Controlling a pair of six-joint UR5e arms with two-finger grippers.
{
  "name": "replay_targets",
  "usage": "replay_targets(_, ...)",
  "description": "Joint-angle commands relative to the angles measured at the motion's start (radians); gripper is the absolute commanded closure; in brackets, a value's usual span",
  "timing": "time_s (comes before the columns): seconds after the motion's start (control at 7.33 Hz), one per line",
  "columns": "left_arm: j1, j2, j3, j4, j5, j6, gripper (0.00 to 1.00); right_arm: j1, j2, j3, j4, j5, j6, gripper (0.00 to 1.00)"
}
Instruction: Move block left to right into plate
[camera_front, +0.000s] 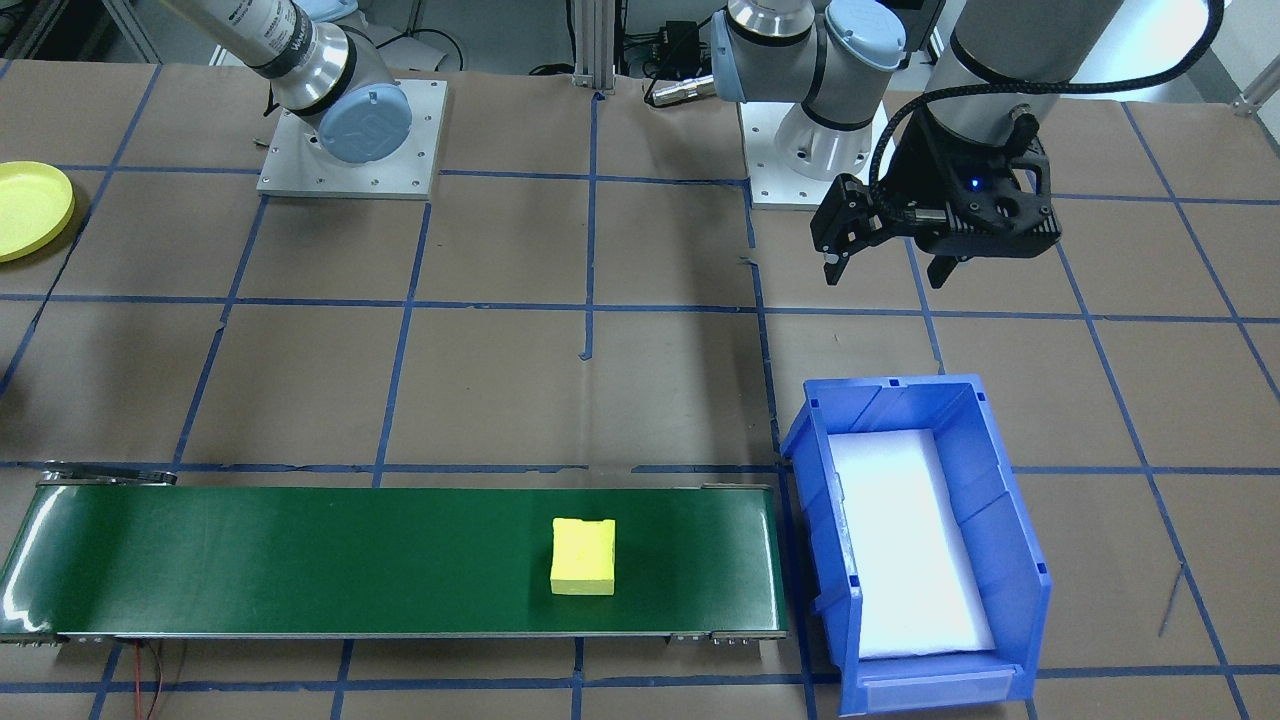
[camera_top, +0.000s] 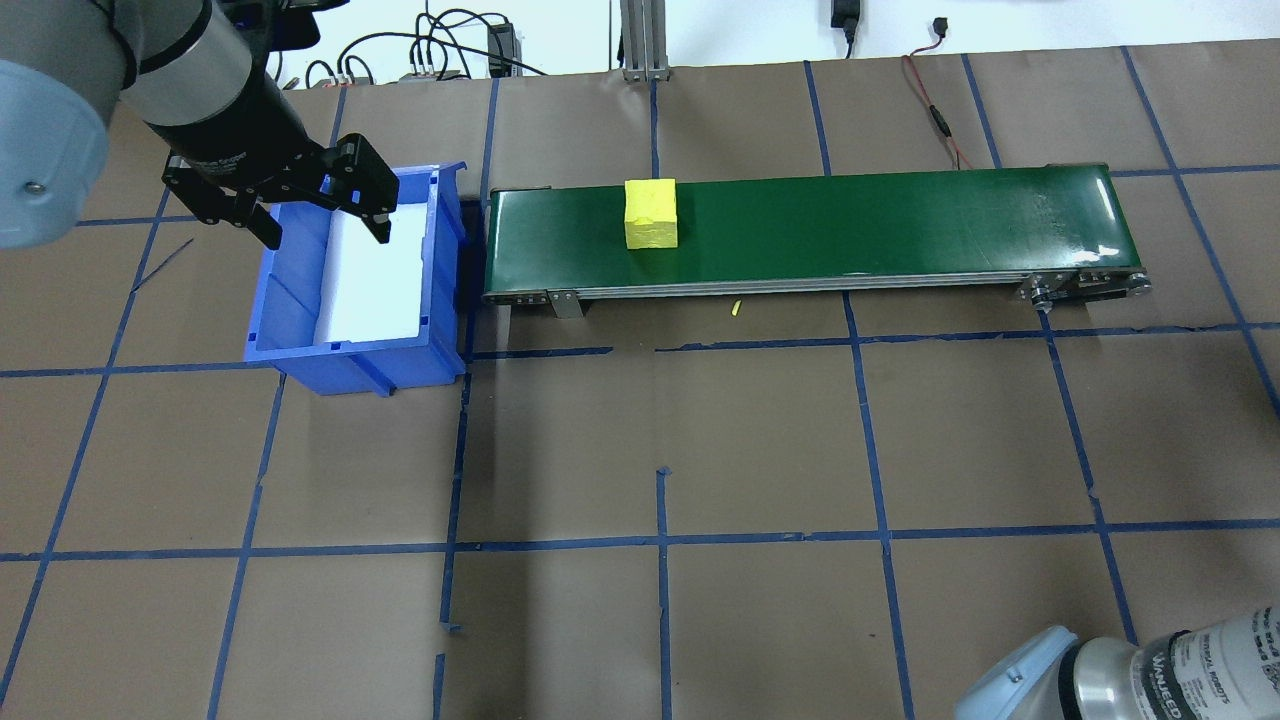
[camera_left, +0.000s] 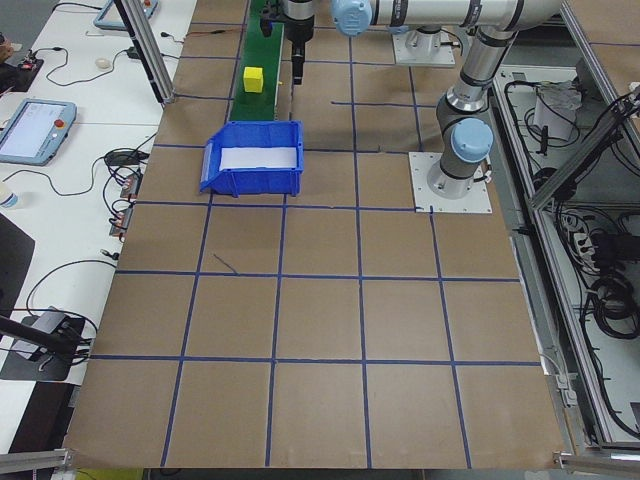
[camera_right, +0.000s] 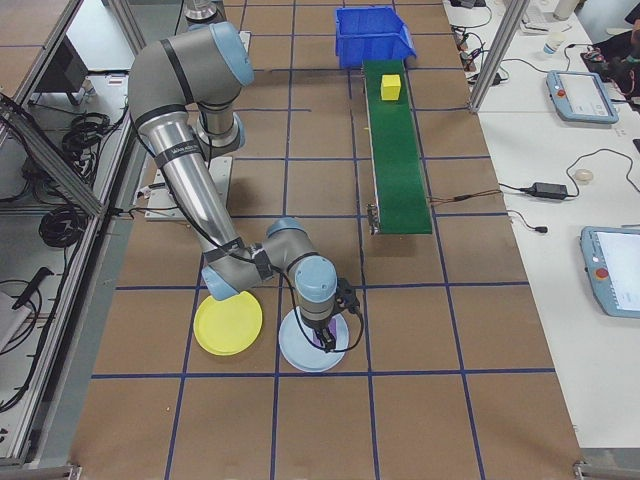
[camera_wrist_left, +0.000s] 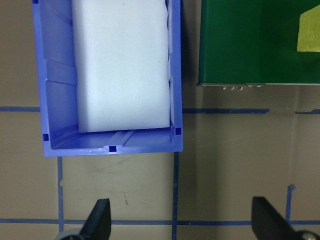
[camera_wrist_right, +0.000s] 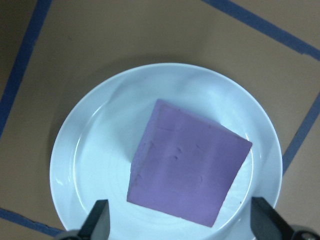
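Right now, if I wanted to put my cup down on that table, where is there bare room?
The brown paper nearer the robot than the green conveyor lies mostly bare. So does the conveyor beyond the yellow block. Crowded: the blue bin under the left gripper, and the two plates beside the right arm.

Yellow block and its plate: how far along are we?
Done: the yellow block sits on the green conveyor, and a purple block already lies in the white plate under the open right gripper.
In hand: nothing; the left gripper hangs open and empty over the blue bin.
Left: the yellow plate is empty, so the yellow block has yet to be picked off the conveyor and placed there.
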Motion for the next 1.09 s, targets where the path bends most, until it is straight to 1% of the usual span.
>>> replay_targets(0.0,0.0,-0.006,-0.001,0.01,0.014,0.012,0.0,-0.004,-0.027,-0.003,0.009,-0.004,0.035,0.0)
replay_targets(0.14,0.001,0.008,-0.001,0.002,0.017,0.014,0.0,0.048,-0.085,-0.001,0.054,0.022,0.156,0.0)
replay_targets(0.27,-0.002,0.01,0.003,0.002,0.01,0.012,0.0,0.167,-0.14,-0.007,0.155,0.048,0.24,0.0)
replay_targets(0.41,0.0,0.01,-0.003,-0.002,0.011,0.014,0.0,0.299,-0.181,-0.015,0.18,0.05,0.444,0.0)
replay_targets(0.55,-0.008,-0.008,0.013,0.002,0.004,0.007,0.0,0.423,-0.205,-0.029,0.178,0.091,0.577,0.01)
replay_targets(0.68,-0.008,-0.007,0.013,0.005,-0.019,0.013,0.0,0.526,-0.205,-0.039,0.212,0.108,0.756,0.0)
replay_targets(0.82,-0.012,-0.009,0.016,0.01,-0.018,0.012,0.0,0.656,-0.206,-0.043,0.251,0.134,0.978,0.0)
replay_targets(0.95,-0.014,-0.004,0.008,0.005,-0.007,0.014,0.0,0.791,-0.205,-0.043,0.231,0.156,1.174,0.0)
